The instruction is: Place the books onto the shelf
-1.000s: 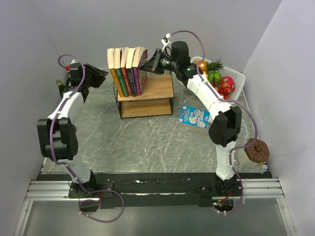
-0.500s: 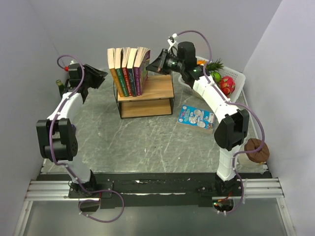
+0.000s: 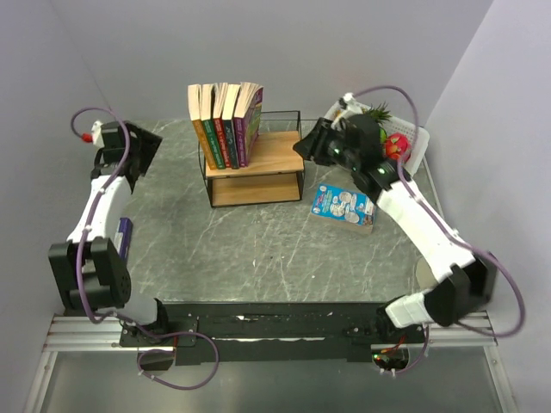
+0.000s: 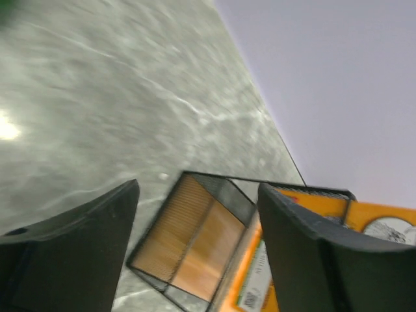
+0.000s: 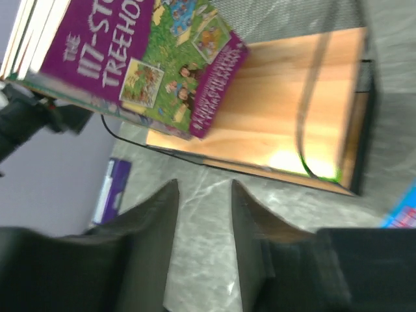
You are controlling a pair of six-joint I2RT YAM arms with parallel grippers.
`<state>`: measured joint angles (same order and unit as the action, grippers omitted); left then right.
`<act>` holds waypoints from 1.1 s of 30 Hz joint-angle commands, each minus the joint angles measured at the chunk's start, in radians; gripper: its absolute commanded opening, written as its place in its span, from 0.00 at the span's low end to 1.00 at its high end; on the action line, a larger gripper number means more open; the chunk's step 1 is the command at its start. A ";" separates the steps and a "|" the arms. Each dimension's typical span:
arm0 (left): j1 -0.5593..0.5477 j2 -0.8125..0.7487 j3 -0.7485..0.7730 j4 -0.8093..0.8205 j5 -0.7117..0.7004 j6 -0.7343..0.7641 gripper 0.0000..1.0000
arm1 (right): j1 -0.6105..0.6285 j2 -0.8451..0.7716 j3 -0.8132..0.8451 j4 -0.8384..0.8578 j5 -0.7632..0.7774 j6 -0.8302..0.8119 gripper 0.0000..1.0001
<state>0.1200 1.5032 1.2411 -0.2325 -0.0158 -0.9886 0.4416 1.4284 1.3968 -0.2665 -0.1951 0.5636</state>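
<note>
Top external view: five books [image 3: 225, 120] stand upright in a tight row on the left part of the shelf's [image 3: 274, 157] upper board, spines toward the camera, pages fanning slightly at the top; the right part of that board is bare wood, and so is the lower board. The shelf sits at the back middle of the grey marbled worktop [image 3: 258, 245]. The right claw [image 3: 305, 147] hovers just beside the shelf's right end, apart from it. Its wrist view shows the fingers [image 5: 153, 227] parted with only worktop between them, so it is released, and ahead of it the Treehouse book [image 5: 130, 45], purple-covered, leans at the end of the row on the board. The left claw [image 3: 140, 155] hangs well to the left of the shelf, pointing toward it. In its wrist view the two black fingers [image 4: 97, 227] are spread wide with nothing gripped, and the wire frame and an orange cover show in the gap. A pale patterned book [image 3: 343, 205] lies flat on the worktop right of the shelf, under the right arm. A purple book [image 3: 124, 238] lies flat near the left edge beside the left arm. A white basket [image 3: 419, 138] of fruit stands at the back right corner.
</note>
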 commanded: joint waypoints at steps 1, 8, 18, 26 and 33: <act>0.009 -0.089 -0.011 -0.105 -0.151 -0.033 0.85 | 0.026 -0.198 -0.140 0.042 0.161 -0.068 0.58; 0.007 -0.113 -0.050 -0.235 -0.090 0.011 0.86 | 0.187 -0.390 -0.426 0.098 0.347 -0.091 0.63; 0.006 -0.232 -0.267 -0.067 0.023 0.062 0.87 | 0.358 -0.338 -0.510 0.147 0.424 -0.064 0.61; 0.006 -0.210 -0.348 0.157 0.168 0.019 0.79 | 0.356 -0.067 -0.314 0.240 0.418 -0.136 0.09; 0.006 -0.173 -0.394 0.294 0.145 -0.016 0.74 | 0.352 0.162 -0.202 0.473 0.411 -0.209 0.00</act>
<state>0.1268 1.3098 0.8383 -0.0845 0.1211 -0.9733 0.7959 1.5188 1.1240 0.0174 0.1932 0.4015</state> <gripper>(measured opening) 0.757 0.010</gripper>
